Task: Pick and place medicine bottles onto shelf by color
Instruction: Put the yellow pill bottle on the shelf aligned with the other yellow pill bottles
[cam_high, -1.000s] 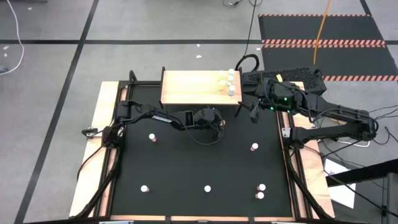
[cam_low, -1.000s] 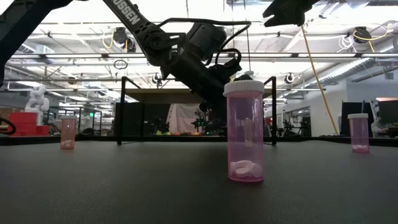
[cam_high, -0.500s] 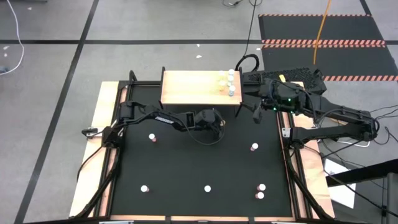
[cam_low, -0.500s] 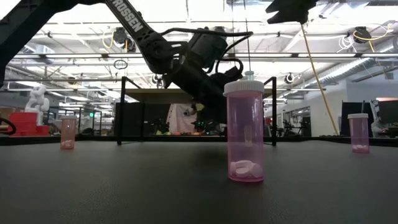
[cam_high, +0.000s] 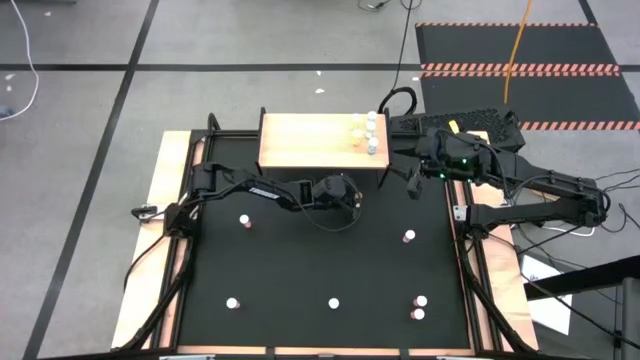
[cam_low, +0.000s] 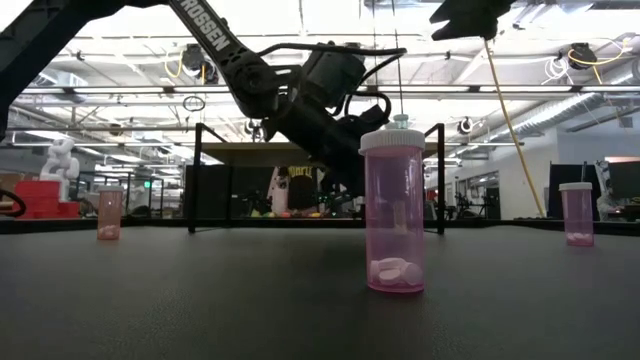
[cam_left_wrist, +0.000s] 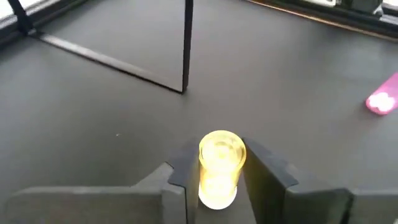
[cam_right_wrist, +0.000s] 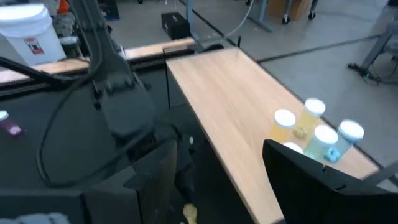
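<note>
Yellow bottle (cam_left_wrist: 219, 168) sat pinched in the left gripper (cam_left_wrist: 216, 177); six pink bottles (cam_high: 409, 237) dotted the mat; the right gripper (cam_right_wrist: 217, 180) gaped empty.

We are looking at an evenly lit overhead scene with soft, faint shadows, while the black mat (cam_high: 320, 260) is swallowing detail around the arms. From table height, bright ceiling lights (cam_low: 300, 15) are washing out the background and turning the arm into a dark silhouette, and the nearest pink bottle (cam_low: 393, 212) is standing sharp against a hazy room. In the left wrist view the yellow bottle (cam_left_wrist: 220, 167) is glowing overexposed, and the right wrist view is appearing soft and slightly blurred.
</note>
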